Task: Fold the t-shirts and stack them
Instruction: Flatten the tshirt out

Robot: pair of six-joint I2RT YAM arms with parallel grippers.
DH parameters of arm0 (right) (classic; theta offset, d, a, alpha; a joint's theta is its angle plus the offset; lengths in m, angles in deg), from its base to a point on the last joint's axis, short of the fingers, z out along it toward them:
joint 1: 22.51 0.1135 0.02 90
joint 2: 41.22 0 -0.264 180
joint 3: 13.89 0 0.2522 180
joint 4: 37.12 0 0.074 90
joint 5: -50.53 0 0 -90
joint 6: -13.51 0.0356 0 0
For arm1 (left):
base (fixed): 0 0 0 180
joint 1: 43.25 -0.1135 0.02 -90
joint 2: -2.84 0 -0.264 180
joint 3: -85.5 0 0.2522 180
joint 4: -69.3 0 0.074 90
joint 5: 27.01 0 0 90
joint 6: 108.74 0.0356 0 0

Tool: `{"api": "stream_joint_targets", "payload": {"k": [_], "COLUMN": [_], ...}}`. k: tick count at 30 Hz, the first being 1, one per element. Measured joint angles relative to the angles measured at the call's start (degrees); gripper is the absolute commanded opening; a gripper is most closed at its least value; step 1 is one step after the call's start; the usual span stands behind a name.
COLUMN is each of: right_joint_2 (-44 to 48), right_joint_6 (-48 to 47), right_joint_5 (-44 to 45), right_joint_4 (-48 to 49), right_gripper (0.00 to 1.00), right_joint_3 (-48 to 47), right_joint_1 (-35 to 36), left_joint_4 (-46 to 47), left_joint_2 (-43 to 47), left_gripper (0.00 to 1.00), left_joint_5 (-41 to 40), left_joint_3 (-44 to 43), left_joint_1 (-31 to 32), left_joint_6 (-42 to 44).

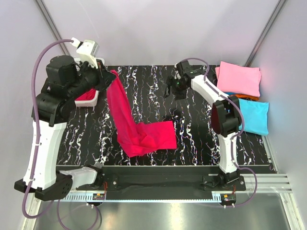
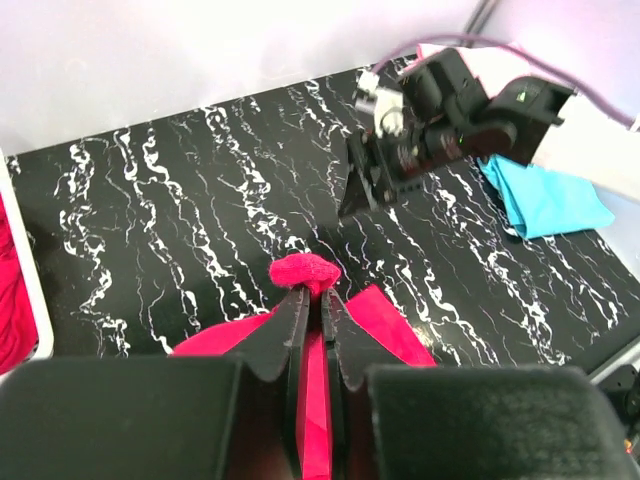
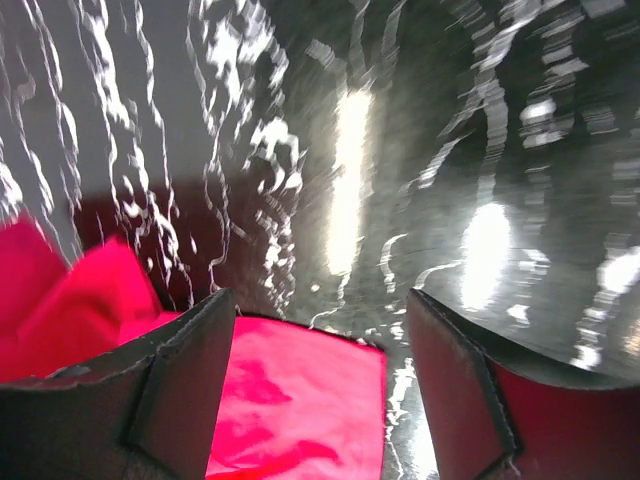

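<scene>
— Progress on the t-shirts, how does it look from your seat?

— Partway, I'd say. Three lie folded at the right edge of the tabletop [image 1: 192, 134]: a pink shirt [image 1: 239, 79] on top of an orange one [image 1: 247, 97], of which I see only a sliver, and a turquoise shirt [image 1: 254, 117] nearer me, touching that pile.

— And the red one?

— My left end effector [image 2: 312, 295] is pressed together on a bunched bit of the crimson shirt [image 1: 144, 136], holding it high near the far left. The cloth hangs down from there in a long band, and its lower part lies rumpled on the tabletop near the front middle. Not flat, not folded yet.

— Right side?

— My right end effector [image 1: 173, 91] is spread wide with nothing in its grasp, hovering over bare tabletop at the far middle, apart from the cloth.

— What's left, then?

— By my reckoning: spread this shirt out, fold it and carry it to the pile. After that, a second crimson shirt [image 1: 86, 96] waits in the white basket [image 1: 93, 102] at the far left.
</scene>
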Motion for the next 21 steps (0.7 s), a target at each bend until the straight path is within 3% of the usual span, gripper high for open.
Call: {"api": "stream_joint_targets", "payload": {"k": [12, 21], "right_joint_2": [-5.9, 4.9], "right_joint_6": [-3.5, -0.6], "right_joint_5": [-3.3, 7.3], "right_joint_4": [-3.9, -4.2], "right_gripper": [0.69, 0.71], "right_joint_3": [4.7, 22.2], "right_joint_1": [6.8, 8.3], "left_joint_4": [-0.7, -0.9], "left_joint_2": [-3.7, -5.7], "left_gripper": [0.10, 0.08], "left_joint_5": [-5.7, -9.9], "left_joint_3": [-0.9, -1.5], "left_joint_1": [0.0, 0.0], "left_joint_6": [-2.3, -4.3]}}
